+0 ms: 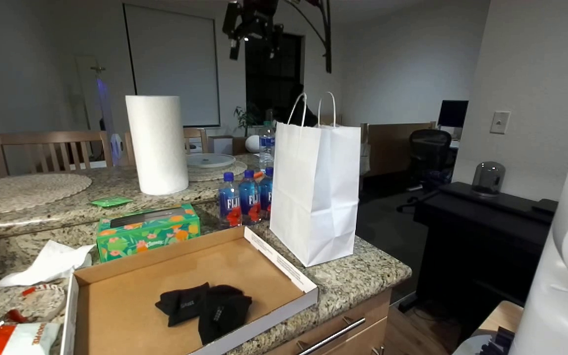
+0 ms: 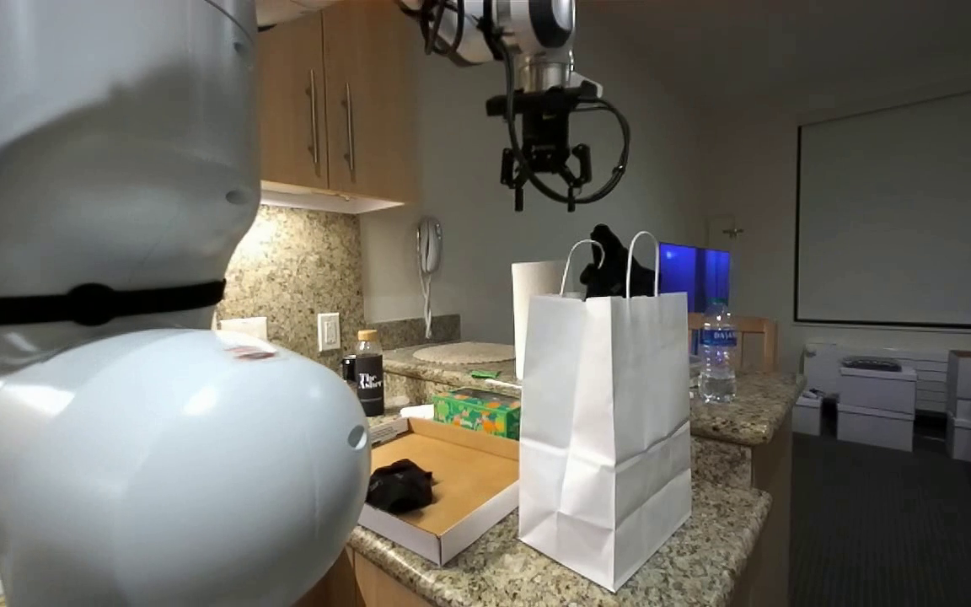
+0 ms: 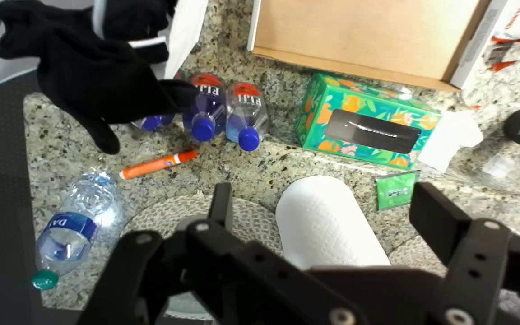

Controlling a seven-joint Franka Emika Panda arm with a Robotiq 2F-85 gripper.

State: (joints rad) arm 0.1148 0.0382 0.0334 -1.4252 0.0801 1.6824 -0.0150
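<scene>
From left in an exterior view, a red-and-white packet [image 1: 17,340] lies at the near end of the granite counter [image 1: 363,272], a crumpled white tissue [image 1: 47,266] farther back. Next along, a shallow cardboard tray [image 1: 131,296] carries dark fabric pieces [image 1: 217,318] toward its near side, while a green flowered tissue box [image 1: 148,239] sits just beyond its far wall. A paper towel roll [image 1: 158,148] stands upright on the raised ledge [image 1: 72,212] behind the box, and blue-capped water bottles [image 1: 249,199] line up to the box's right. High above the counter, your gripper [image 2: 545,200] hangs in midair, its jaws parted wide and gripping nothing; in the wrist view the paper towel roll shows between them, well below. To the right, a white paper bag [image 1: 308,192] stands upright just beside the tray, at the counter's right end, lower than your gripper and apart from it, with black cloth [image 3: 102,85] spilling from its open top. Past the bag, a glass dome [image 1: 488,178] rests on dark furniture [image 1: 451,217], and your robot arm [image 1: 545,296] rises at far right.
</scene>
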